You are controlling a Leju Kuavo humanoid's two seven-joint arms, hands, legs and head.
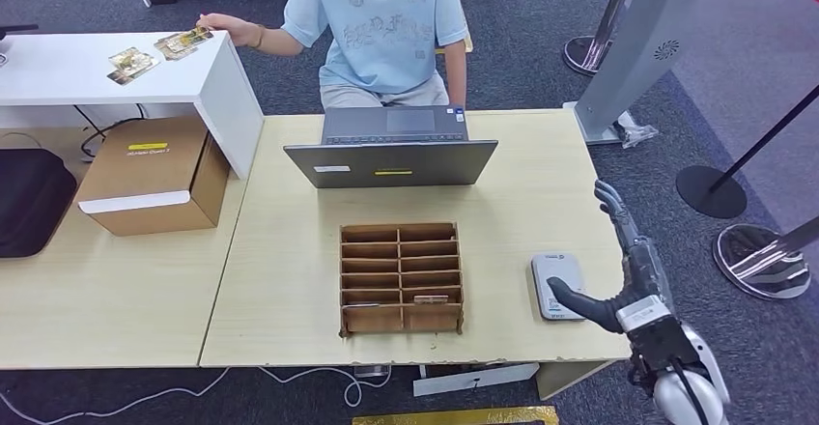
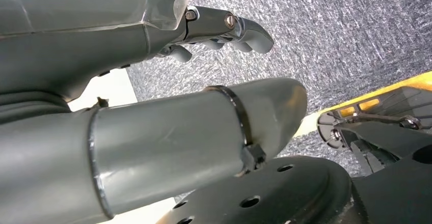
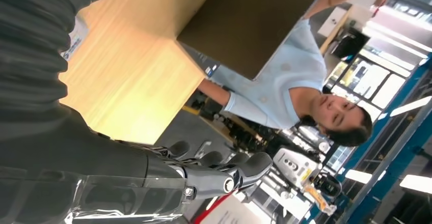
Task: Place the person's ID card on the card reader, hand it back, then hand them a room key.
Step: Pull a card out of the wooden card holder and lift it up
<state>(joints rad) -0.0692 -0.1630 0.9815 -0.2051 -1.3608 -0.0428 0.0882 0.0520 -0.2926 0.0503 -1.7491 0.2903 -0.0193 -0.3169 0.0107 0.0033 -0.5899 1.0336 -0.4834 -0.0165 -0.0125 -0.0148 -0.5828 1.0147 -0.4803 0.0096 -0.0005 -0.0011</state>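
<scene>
The grey card reader lies flat near the table's right front corner. My right hand hovers just to its right at the table edge, fingers spread and stretched forward, thumb reaching over the reader's corner, holding nothing. In the right wrist view the same hand is empty, with a corner of the reader behind it. A person in a light blue shirt sits behind the laptop, one hand on a card on the white counter; a second card lies beside it. My left hand hangs over carpet, empty.
A cardboard slot organizer stands mid-table with a card in one front slot. A grey laptop stands behind it. A cardboard box and a black bag sit at the left. Stanchion bases stand on the right.
</scene>
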